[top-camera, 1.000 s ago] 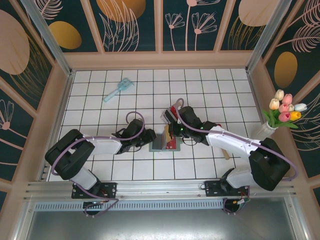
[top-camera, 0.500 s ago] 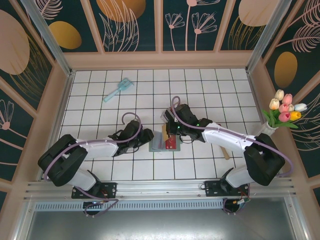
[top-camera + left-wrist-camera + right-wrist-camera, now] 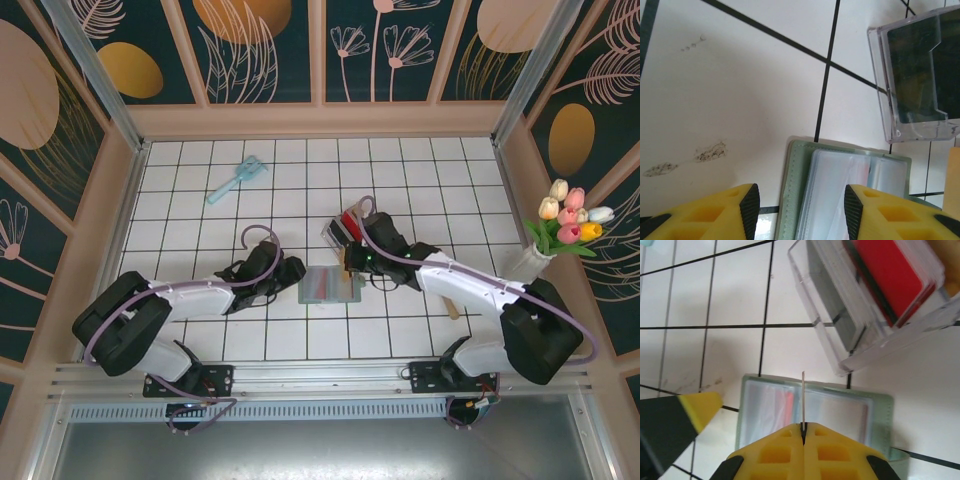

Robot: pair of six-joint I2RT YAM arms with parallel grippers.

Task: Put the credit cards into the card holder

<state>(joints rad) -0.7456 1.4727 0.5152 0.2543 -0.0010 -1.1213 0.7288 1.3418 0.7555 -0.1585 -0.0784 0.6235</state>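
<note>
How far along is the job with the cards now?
The card holder lies open, with something red in one sleeve. The right gripper pinches a card edge-on above it. A red card waits in the clear box.

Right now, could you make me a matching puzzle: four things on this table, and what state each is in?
1 card holder
2 clear box
3 left hand
4 right hand

A pinching a credit card edge-on
B fingers apart, nothing held
C spread open, lying flat
D red card inside

Pairs: 1-C, 2-D, 3-B, 4-A
</note>
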